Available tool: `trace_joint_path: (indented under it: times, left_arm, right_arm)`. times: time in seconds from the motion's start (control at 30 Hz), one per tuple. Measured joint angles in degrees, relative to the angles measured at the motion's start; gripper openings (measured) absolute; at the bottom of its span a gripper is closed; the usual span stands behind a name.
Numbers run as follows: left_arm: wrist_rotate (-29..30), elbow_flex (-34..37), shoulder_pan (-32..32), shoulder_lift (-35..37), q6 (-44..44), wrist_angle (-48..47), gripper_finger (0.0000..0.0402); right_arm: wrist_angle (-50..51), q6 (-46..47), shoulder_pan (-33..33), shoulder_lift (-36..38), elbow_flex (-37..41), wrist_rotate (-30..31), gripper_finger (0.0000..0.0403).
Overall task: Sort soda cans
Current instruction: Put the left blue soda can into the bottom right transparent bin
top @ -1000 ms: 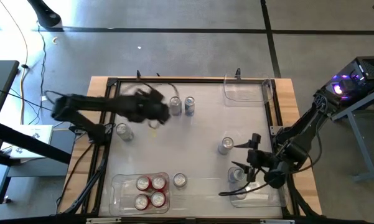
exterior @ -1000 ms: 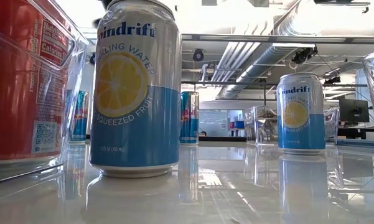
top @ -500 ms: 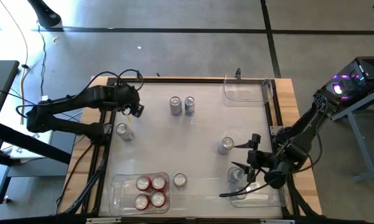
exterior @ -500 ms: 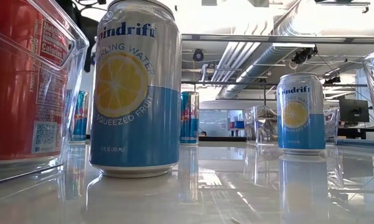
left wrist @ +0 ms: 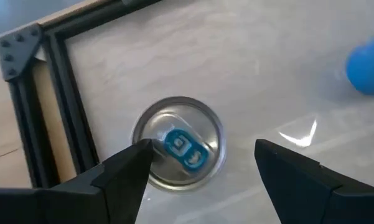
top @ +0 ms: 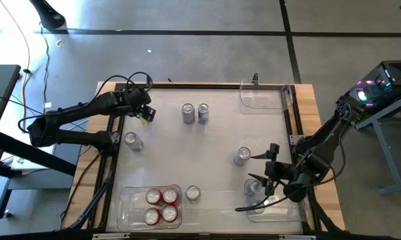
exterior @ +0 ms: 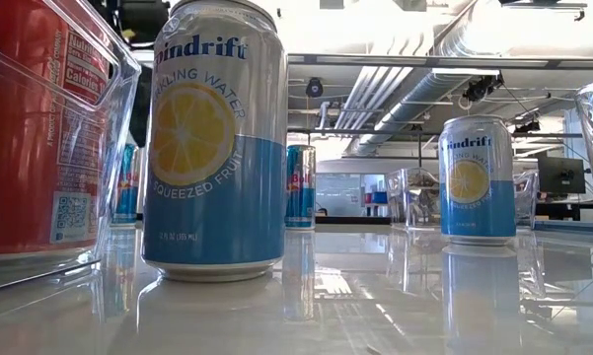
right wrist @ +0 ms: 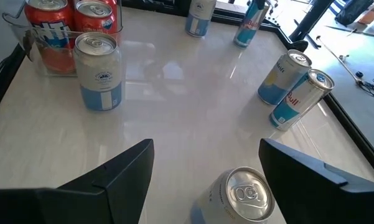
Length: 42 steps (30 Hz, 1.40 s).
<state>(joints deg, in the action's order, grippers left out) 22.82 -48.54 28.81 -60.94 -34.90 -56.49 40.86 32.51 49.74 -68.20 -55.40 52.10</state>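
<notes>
Cans stand upright on their bases on the white table. Several red ones [top: 161, 205] fill the near-left clear bin. A silver-and-blue can [top: 193, 193] stands beside that bin, and others stand at the left [top: 131, 141], the far middle [top: 188, 113] [top: 203, 113] and the right [top: 242, 155] [top: 253, 188]. My left gripper [top: 145, 112] hangs open near the far-left corner. In its wrist view, a blue-tabbed can top [left wrist: 179, 149] shows below the left gripper [left wrist: 202, 149]; the high view hides that can. My right gripper [top: 261, 175] waits open at the near right, over a can top [right wrist: 246, 193].
Clear bins sit at the near left [top: 130, 200], the near right [top: 280, 210] and the far right [top: 263, 99]. A dark frame rail [left wrist: 56, 118] borders the table close to the can under my left gripper. The table's middle [top: 200, 153] is bare.
My left gripper has swung from beside the pair of cans in the far middle toward the table's left edge, then settled near the far-left corner. The cans have stayed where they were.
</notes>
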Motion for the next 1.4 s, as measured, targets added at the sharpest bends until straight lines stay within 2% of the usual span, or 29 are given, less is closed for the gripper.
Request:
trace_joint_path:
  times: [0.17,0.47,0.7,0.83,1.03,1.23,1.4]
  left_arm:
    - [2.4,1.9,1.3,0.1,2.2,2.5,0.0280]
    - [2.0,2.6,0.6,0.1,2.3,3.8,0.0280]
    - [1.7,-0.3,-1.8,0.3,1.2,1.8,0.0280]
    - [3.8,-1.2,-1.6,0.3,0.5,0.5,0.0280]
    - [5.2,1.6,-0.5,0.3,1.0,0.4,0.0280]
    - [9.8,4.8,-0.3,0.3,0.8,2.0,0.0280]
    - [9.8,5.0,-0.5,0.3,0.8,4.3,0.0280]
  right_arm:
    - [0.0,0.0,0.0,0.0,0.0,0.0,0.0286]
    - [0.0,0.5,0.0,0.0,0.0,0.0,0.0286]
    - [0.0,0.5,0.0,0.0,0.0,0.0,0.0286]
    - [0.0,0.5,0.0,0.0,0.0,0.0,0.0286]
    - [0.0,0.5,0.0,0.0,0.0,0.0,0.0286]
    - [0.0,0.5,0.0,0.0,0.0,0.0,0.0286]
    - [0.0,0.5,0.0,0.0,0.0,0.0,0.0286]
